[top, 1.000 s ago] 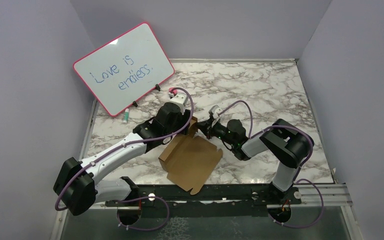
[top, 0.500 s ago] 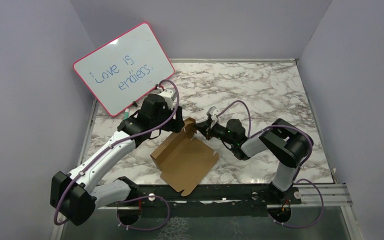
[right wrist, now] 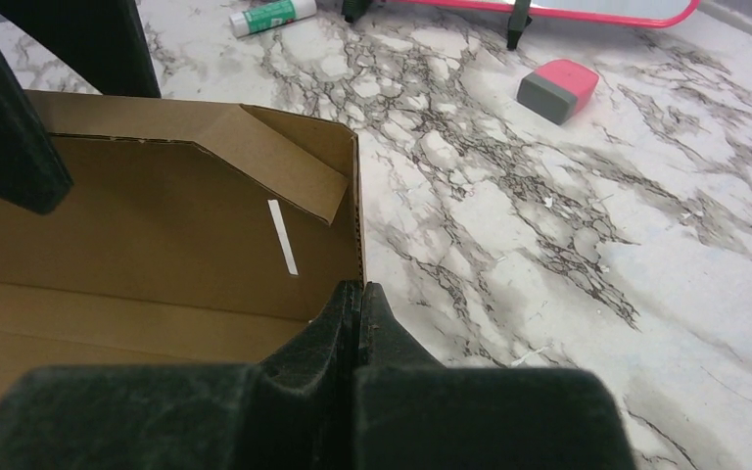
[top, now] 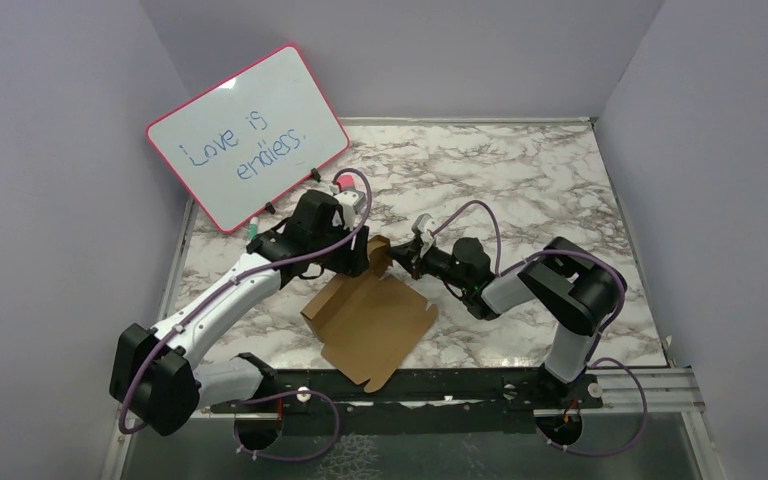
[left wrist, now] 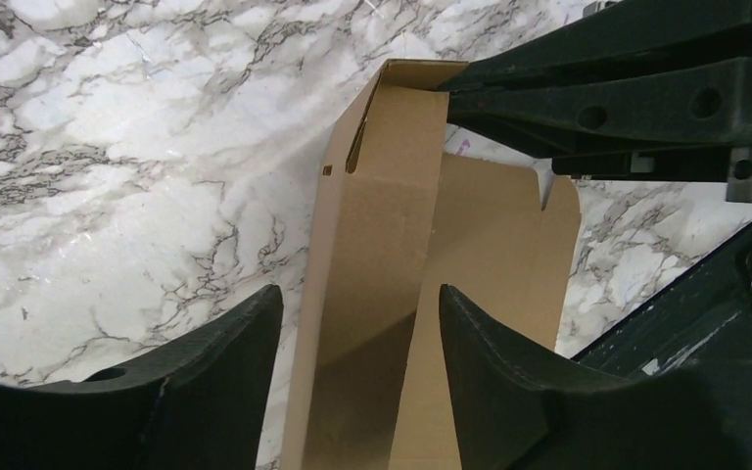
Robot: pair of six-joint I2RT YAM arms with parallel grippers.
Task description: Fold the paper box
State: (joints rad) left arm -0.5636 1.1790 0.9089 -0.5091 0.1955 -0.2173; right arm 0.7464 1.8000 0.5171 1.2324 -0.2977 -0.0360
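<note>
Top view, left to right.

- Pink-rimmed whiteboard point(top: 248, 135) with blue handwriting: propped at 10 o'clock on the marble-pattern table point(top: 560, 180). Green-and-white marker point(top: 251, 232) lies at its foot.
- Left gripper point(left wrist: 352, 313): jaws apart, straddling the raised rear flap point(left wrist: 382, 176) from 9 o'clock. A sliver of table shows between the left finger and the card, so it is not clamped.
- Plain brown cardboard paper box point(top: 375, 320): lies near centre, toward 6 o'clock. Base panel is flat on the table and only the 12 o'clock flap is upright.
- Right gripper point(right wrist: 357, 304): closed, pinching the flap's corrugated end edge from 3 o'clock.
- Pink-and-grey block eraser point(right wrist: 558, 88): well apart, toward 12 o'clock.

Step in hand, as judged: erecting the first wall, early in the fold. The next move calls for the left jaws to close on the flap or press along its crease while the right one steadies it, then for raising the side panels. Risk: the flap springs flat if the pinch is released.
</note>
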